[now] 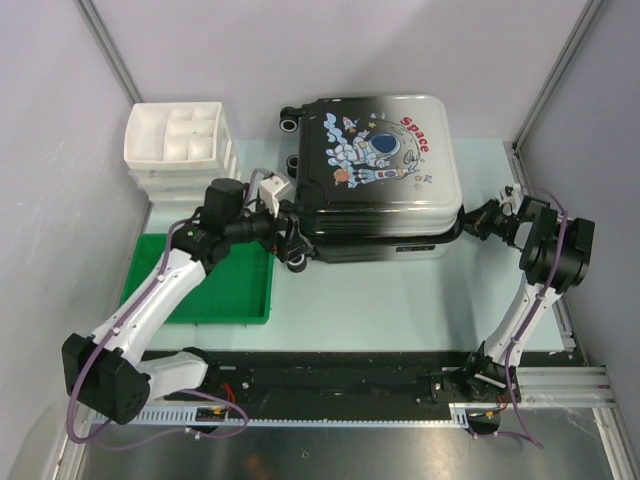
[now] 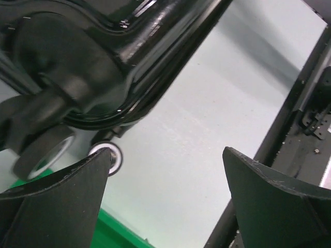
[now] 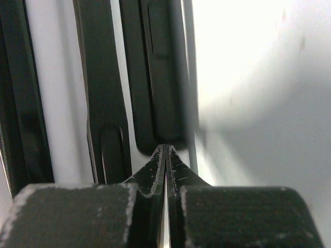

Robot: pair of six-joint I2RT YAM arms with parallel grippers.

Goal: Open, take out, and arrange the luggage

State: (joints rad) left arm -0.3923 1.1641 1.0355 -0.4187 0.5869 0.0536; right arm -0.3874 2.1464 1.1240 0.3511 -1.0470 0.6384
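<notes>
The luggage (image 1: 380,150) lies flat at the back middle of the table, astronaut side up and closed, with its black wheels at the left end. My left gripper (image 1: 287,237) is at its near left corner; in the left wrist view the gripper (image 2: 168,173) is open and empty, with the black corner of the luggage (image 2: 77,62) and a wheel (image 2: 111,155) just above its left finger. My right gripper (image 1: 468,222) is at the luggage's right side. In the right wrist view the gripper (image 3: 166,149) is shut, its tips against the black edge of the luggage (image 3: 155,77). Nothing shows between the fingers.
A white compartmented drawer box (image 1: 180,145) stands at the back left, beside the luggage. A flat green tray (image 1: 215,285) lies under the left arm and shows in the left wrist view (image 2: 119,232). A black rail (image 1: 340,380) runs along the near edge.
</notes>
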